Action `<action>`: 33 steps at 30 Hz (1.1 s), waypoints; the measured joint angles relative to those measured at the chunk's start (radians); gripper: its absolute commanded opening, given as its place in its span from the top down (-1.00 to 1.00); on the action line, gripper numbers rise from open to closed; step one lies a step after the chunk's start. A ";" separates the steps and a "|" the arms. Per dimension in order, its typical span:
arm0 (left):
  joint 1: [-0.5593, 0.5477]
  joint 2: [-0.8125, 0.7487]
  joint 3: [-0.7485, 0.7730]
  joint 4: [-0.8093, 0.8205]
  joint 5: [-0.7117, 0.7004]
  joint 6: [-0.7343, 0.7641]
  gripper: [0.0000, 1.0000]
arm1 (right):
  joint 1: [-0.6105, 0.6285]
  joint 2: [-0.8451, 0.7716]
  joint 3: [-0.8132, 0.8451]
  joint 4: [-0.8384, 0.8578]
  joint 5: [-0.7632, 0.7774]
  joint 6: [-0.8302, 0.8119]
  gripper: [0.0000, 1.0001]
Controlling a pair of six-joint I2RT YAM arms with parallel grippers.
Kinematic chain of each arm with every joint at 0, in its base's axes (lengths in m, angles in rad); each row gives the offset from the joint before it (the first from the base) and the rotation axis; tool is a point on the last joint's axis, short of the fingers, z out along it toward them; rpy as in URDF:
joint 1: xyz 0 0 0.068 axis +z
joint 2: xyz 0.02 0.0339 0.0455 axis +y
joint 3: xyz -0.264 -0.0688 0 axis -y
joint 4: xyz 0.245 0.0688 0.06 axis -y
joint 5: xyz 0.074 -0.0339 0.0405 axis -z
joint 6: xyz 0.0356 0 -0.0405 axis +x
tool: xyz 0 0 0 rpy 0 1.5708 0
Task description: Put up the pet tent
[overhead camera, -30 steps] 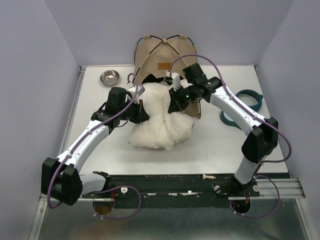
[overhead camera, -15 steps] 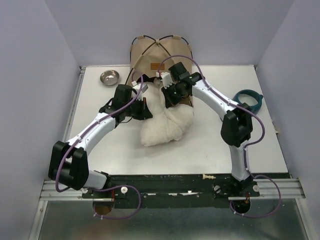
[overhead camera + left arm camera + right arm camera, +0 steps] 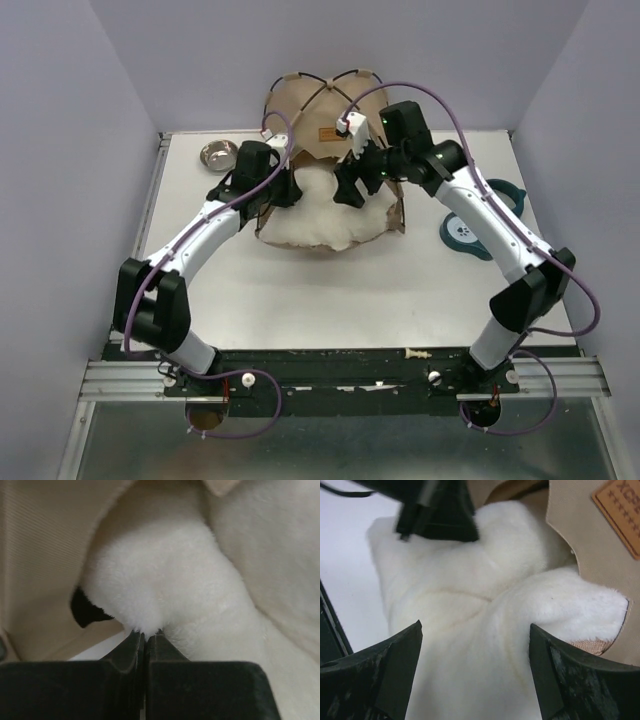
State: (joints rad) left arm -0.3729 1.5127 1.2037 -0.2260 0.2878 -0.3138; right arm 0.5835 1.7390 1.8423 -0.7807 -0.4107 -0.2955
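1. The tan fabric pet tent with thin black crossing poles (image 3: 298, 105) stands domed at the 12 o'clock edge of the white table (image 3: 300, 290). Its doorway faces 6 o'clock, toward the arm bases, and a small brown label (image 3: 326, 132) sits above the opening.
2. A white fluffy cushion (image 3: 320, 222) lies in that doorway with its long axis running 9 to 3 o'clock. Its near edge lies inside the tent's tan front rim.
3. The left gripper (image 3: 146, 633) has its jaws pressed together, pinching a tuft of pile at the cushion's 9 o'clock end. The tan tent wall is just beside it.
4. The right gripper (image 3: 475, 630) has its jaws spread wide over the cushion's 3 o'clock half and grasps nothing. Whether it is touching the pile cannot be told.
5. The tent's interior lies at 12 o'clock from both sets of fingers, so seating the cushion likely means pushing that way. The right gripper sits higher than the left, and the right one looks slightly nearer the doorway's centre.
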 measured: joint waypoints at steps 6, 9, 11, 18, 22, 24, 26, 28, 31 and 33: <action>0.009 0.087 0.043 -0.042 -0.061 0.050 1.00 | -0.004 -0.133 -0.134 -0.035 -0.064 -0.090 -0.89; 0.013 0.077 0.047 -0.039 -0.053 0.058 1.00 | -0.034 -0.144 -0.167 -0.064 -0.091 -0.106 -0.90; 0.012 0.068 0.047 -0.037 -0.044 0.050 1.00 | -0.071 -0.144 -0.164 -0.071 -0.102 -0.106 -0.99; 0.003 0.027 0.008 0.012 -0.053 -0.067 0.30 | -0.133 -0.166 -0.143 -0.117 -0.145 -0.122 -1.00; 0.006 0.028 -0.007 0.036 -0.026 -0.100 -0.68 | -0.128 -0.276 -0.253 -0.157 -0.201 -0.203 -1.00; 0.006 0.026 0.011 0.035 0.012 -0.085 -0.88 | -0.127 -0.333 -0.320 -0.183 -0.178 -0.220 -1.00; 0.007 0.002 0.045 0.004 0.077 -0.035 -0.94 | -0.144 -0.374 -0.377 -0.205 -0.161 -0.210 -0.99; 0.008 -0.041 0.064 -0.029 0.130 0.000 -0.97 | -0.182 -0.408 -0.430 -0.212 -0.135 -0.168 -0.99; 0.013 -0.184 0.074 -0.111 0.181 0.060 -0.98 | -0.219 -0.484 -0.532 -0.202 -0.064 -0.095 -1.00; 0.026 -0.273 0.074 -0.159 0.202 0.080 -0.97 | -0.220 -0.554 -0.611 -0.187 -0.035 -0.075 -0.98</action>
State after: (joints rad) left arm -0.3466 1.2400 1.2778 -0.3851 0.4900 -0.2340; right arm 0.3630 1.1847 1.2316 -0.9680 -0.4454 -0.3706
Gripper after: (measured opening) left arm 0.986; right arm 0.997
